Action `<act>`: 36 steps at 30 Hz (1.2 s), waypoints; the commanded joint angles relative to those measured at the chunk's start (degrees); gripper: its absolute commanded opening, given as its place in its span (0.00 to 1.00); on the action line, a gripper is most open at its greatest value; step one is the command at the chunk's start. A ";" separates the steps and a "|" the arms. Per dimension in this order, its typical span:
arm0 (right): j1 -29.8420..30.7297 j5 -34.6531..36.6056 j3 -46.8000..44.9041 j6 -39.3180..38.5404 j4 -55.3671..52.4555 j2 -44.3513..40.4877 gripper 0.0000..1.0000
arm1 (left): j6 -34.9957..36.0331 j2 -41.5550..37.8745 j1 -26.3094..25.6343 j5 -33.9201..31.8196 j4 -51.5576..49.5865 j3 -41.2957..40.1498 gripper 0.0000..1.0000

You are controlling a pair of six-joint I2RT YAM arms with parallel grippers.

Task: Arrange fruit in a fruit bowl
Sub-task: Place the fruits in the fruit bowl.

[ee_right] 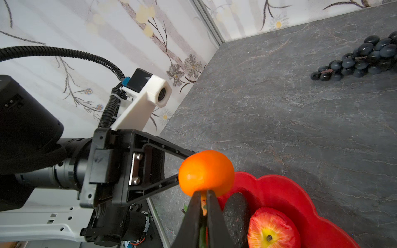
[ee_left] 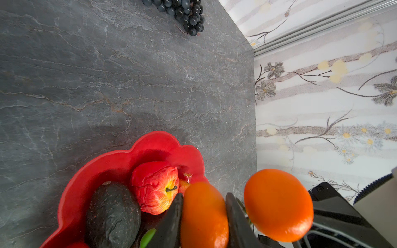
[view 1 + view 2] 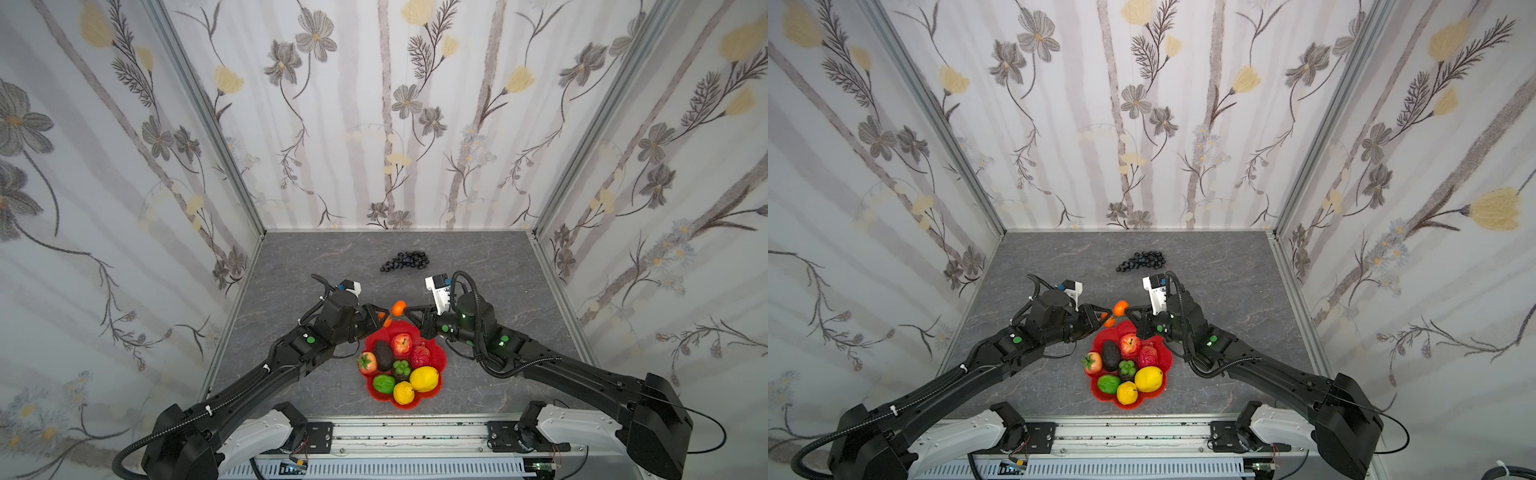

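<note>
While left gripper [image 2: 204, 194] clamps one orange [image 2: 204, 214], right gripper [image 1: 203, 192] pinches stem of a second one. Both should lower together, releasing over far lobe of fruit bowl [image 3: 436, 348]

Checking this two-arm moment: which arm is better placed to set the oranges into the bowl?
Left, likely: the left gripper clamps one orange squarely by the bowl, while the right gripper is shut only on a thin stem by the second orange.

The dark grey, stone-veined tabletop [image 3: 299, 257] carries two things directly: a bunch of dark grapes [image 3: 405, 261] toward its far edge, and the red scalloped fruit bowl [image 3: 436, 348] nearer the front, well apart.
</note>
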 commanded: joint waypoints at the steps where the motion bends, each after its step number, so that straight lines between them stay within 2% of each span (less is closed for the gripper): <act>1: 1.02 3.13 1.73 -1.92 -2.54 0.00 0.05 | 0.62 0.61 -0.03 0.45 0.82 0.45 0.32; 6: 2.97 7.34 3.49 -4.51 -7.56 -1.12 0.03 | 2.19 -0.14 -0.07 0.02 0.13 0.36 0.41; 11: 4.22 10.63 5.66 -6.95 -13.30 -2.02 0.02 | 6.35 -3.13 0.00 -3.12 -3.07 0.27 0.64; 14: 4.53 11.88 6.47 -7.18 -17.16 -3.15 0.01 | 10.12 -6.67 0.37 -7.80 -7.40 0.22 0.71; 20: 7.42 14.62 7.65 -4.93 -23.47 -4.94 0.01 | 20.97 -17.37 1.50 -20.99 -12.97 -4.45 0.77; 28: 13.47 15.96 8.49 4.27 -25.34 -2.57 0.00 | 29.08 -34.28 2.07 -34.45 -15.80 -11.86 0.81; 32: 15.32 15.18 9.15 8.54 -25.44 0.54 0.00 | 30.18 -39.76 2.01 -37.38 -14.66 -16.14 0.82; 36: 16.28 15.24 9.38 11.62 -26.50 2.33 0.00 | 31.66 -41.30 2.08 -37.17 -13.44 -18.43 0.83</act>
